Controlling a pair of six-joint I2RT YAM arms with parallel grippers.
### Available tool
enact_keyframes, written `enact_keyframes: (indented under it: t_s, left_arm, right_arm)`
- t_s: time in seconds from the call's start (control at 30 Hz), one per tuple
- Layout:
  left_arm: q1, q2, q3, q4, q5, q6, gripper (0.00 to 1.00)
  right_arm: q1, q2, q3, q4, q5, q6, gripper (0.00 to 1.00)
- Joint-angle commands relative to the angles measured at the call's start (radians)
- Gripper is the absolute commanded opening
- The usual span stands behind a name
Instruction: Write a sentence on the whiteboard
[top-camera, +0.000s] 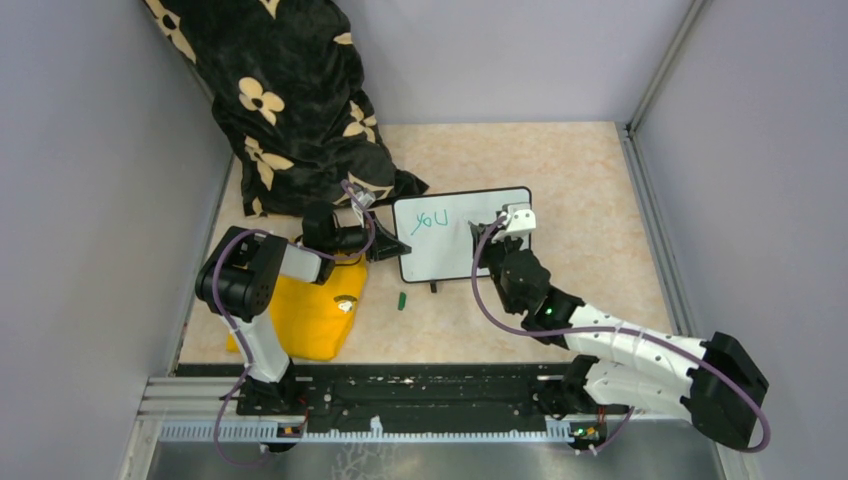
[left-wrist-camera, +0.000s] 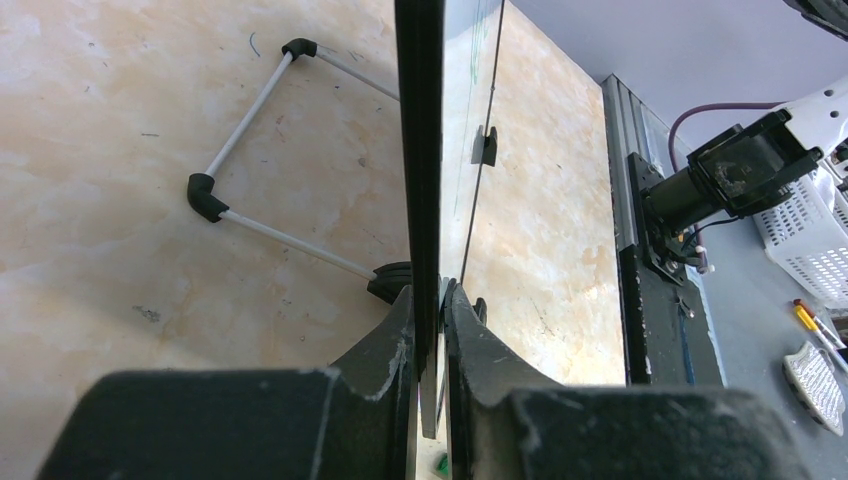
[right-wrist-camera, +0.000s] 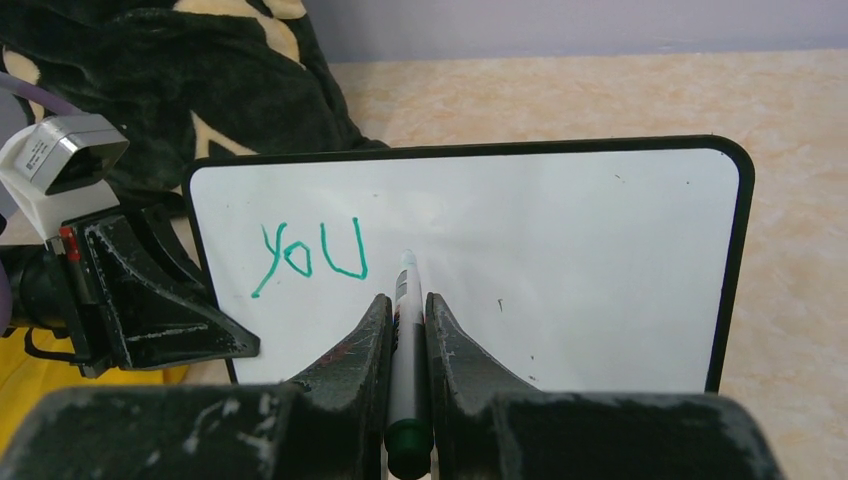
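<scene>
The whiteboard stands tilted at the table's middle, black-framed, with only the green word "you" of the sentence written on it at upper left. My left gripper is shut on the board's left edge, one finger on each face; it also shows as the black left gripper in the right wrist view. My right gripper is shut on a white marker with a green end. The marker's tip sits at the board just right of the "u". From above, the right gripper is over the board's right half.
A black flowered cloth lies behind the board at the back left. A yellow cloth lies under the left arm. A small green cap rests on the table in front of the board. The board's wire stand reaches out behind it.
</scene>
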Motion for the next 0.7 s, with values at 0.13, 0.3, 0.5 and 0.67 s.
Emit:
enact_keyframes:
  t_s: [0.13, 0.3, 0.5, 0.67]
  left_arm:
    - [-0.011, 0.005, 0.003, -0.062, -0.045, 0.071, 0.00]
    - [-0.011, 0.008, 0.004, -0.060, -0.046, 0.071, 0.00]
    - [-0.011, 0.008, 0.004, -0.059, -0.045, 0.070, 0.00]
    - [-0.011, 0.012, 0.006, -0.061, -0.045, 0.071, 0.00]
  right_arm:
    - [-0.009, 0.006, 0.019, 0.043, 0.020, -0.019, 0.00]
    - [-0.008, 0.013, 0.024, 0.043, 0.018, -0.022, 0.00]
    - [-0.009, 0.025, 0.033, 0.045, 0.021, -0.031, 0.00]
    - [-0.012, 0.029, 0.035, 0.053, 0.026, -0.037, 0.00]
